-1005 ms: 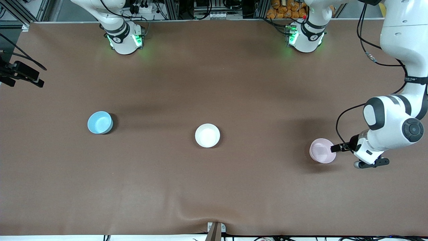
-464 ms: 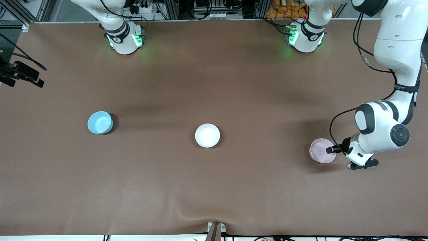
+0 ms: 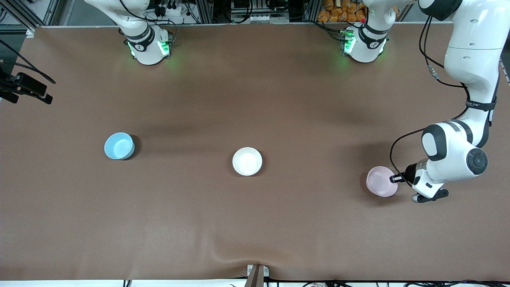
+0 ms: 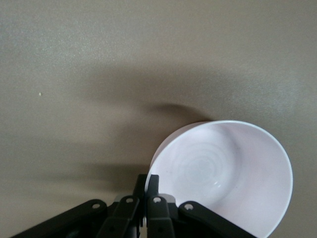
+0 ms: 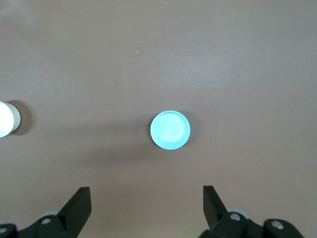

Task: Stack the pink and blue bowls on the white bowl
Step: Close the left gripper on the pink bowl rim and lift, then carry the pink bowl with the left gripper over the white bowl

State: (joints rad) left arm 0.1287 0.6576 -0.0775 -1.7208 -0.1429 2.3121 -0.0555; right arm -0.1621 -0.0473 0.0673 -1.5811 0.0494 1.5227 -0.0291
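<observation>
The pale pink bowl [image 3: 380, 181] is at the left arm's end of the table and looks slightly tipped. My left gripper [image 3: 394, 179] is shut on its rim, one finger inside and one outside, as the left wrist view shows on the bowl [image 4: 228, 173] and gripper [image 4: 147, 181]. The white bowl [image 3: 247, 161] sits mid-table. The sky blue bowl [image 3: 118, 146] sits toward the right arm's end. My right gripper [image 5: 146, 191] is open and empty high over the blue bowl [image 5: 170, 130], with the white bowl [image 5: 5, 119] at that view's edge. The right gripper is at the left edge of the front view.
My black right gripper [image 3: 24, 87] juts over the table's edge at the right arm's end. The brown cloth [image 3: 223, 251] is wrinkled near the front edge, by a small bracket [image 3: 257, 273]. Both arm bases stand along the edge farthest from the front camera.
My left gripper moved in onto the pink bowl's rim and closed on it. The bowl shifted slightly toward the table's middle. The other bowls have not moved.
</observation>
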